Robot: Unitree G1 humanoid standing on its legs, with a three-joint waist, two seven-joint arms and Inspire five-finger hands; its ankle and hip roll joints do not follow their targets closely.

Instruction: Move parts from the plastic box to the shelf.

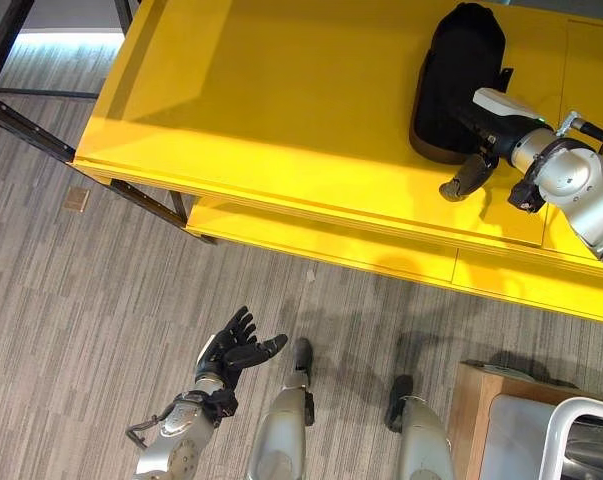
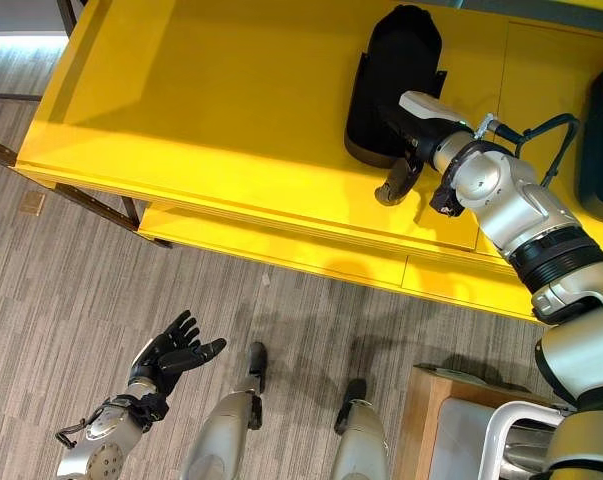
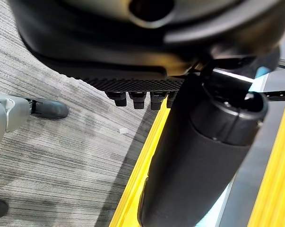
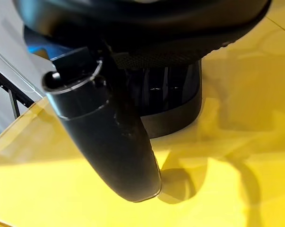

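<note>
Yellow shelf (image 1: 281, 90): a broad top board with a lower yellow ledge just in front of it; its far right end is cut off by the edge of my head views.
Part: a black moulded part (image 1: 459, 75) stands on the shelf's top board, toward its right; my right eye view shows a rim round its base.
Right hand (image 2: 409, 150): mine reaches over the shelf edge and over the near end of the black part. My thumb (image 1: 466, 178) hangs free, pointing down at the board, touching nothing I can make out. The fingers reach over the part's dark top in my right wrist view, but their tips are hidden there, so I cannot tell whether they grip it or only rest on it.
Left hand (image 1: 236, 345): mine hangs low over the grey carpet (image 1: 71, 300), well apart from the shelf, fingers spread and relaxed, holding nothing.
Second dark object (image 2: 601, 130): at the shelf's far right in my right eye view, cut off by the frame; I cannot say what it is.
Box: a pale container (image 1: 526, 435) with a wooden side and a white rim shows at the lower right, mostly cut off.
</note>
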